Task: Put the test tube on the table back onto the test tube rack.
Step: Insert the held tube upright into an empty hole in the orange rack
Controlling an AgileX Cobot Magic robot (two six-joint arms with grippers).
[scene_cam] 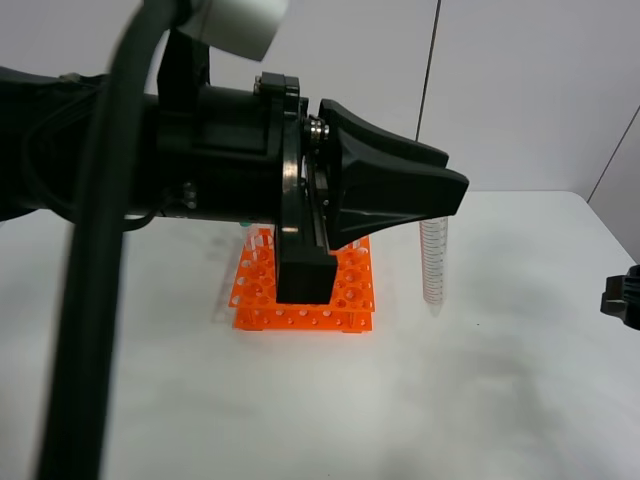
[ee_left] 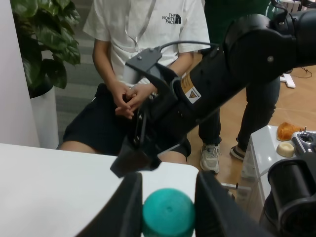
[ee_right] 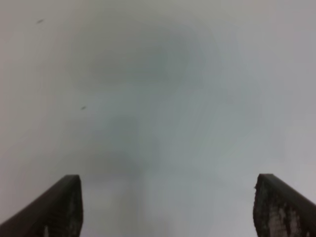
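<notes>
My left gripper (scene_cam: pixel 445 205) reaches in from the left, close to the high camera, and is shut on the test tube (scene_cam: pixel 433 262). The clear graduated tube hangs upright just right of the orange test tube rack (scene_cam: pixel 350 300), its tip low over the white table (scene_cam: pixel 500 380). The left wrist view shows the tube's teal cap (ee_left: pixel 168 213) clamped between the gripper's (ee_left: pixel 168 207) dark fingers. The arm hides much of the rack. My right gripper (ee_right: pixel 168 212) is open over bare table with nothing between its fingers.
A black piece of the right arm (scene_cam: pixel 622 297) shows at the table's right edge. A clear tube (scene_cam: pixel 250 242) stands at the rack's back left. Beyond the table edge in the left wrist view are a seated person (ee_left: pixel 143 59), another black arm (ee_left: pixel 222 84) and a plant (ee_left: pixel 42 39).
</notes>
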